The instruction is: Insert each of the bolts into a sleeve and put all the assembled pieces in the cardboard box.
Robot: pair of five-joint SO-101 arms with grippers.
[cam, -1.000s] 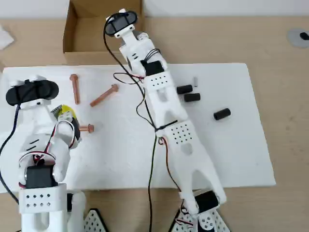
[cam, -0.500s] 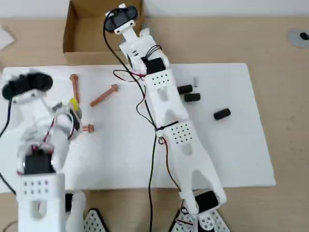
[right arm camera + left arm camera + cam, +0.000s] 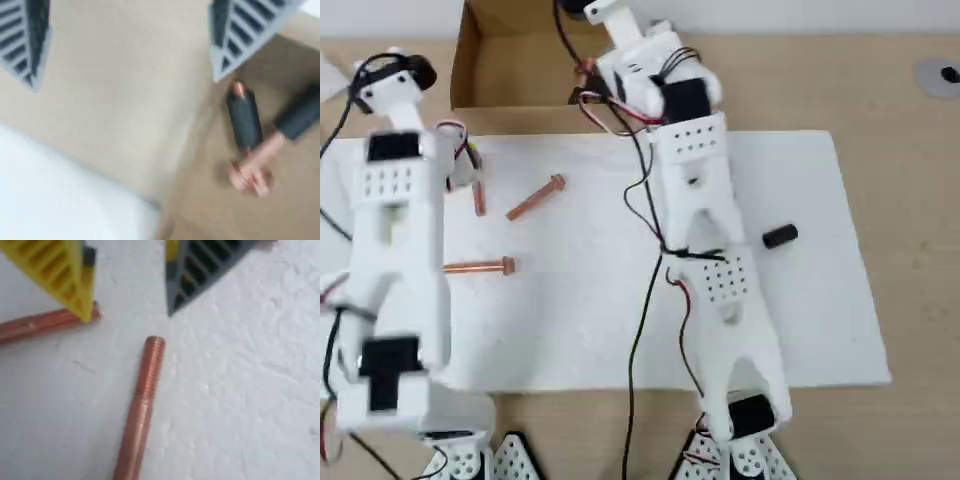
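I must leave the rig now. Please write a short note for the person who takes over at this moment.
Left hand: open, low over two bolts.
Right hand: open, empty, beside the box.
Done: seemingly two assembled pieces lie in the box; that view is blurred.
Left: three bolts and one sleeve in sight on the pad; assemble, then box them.
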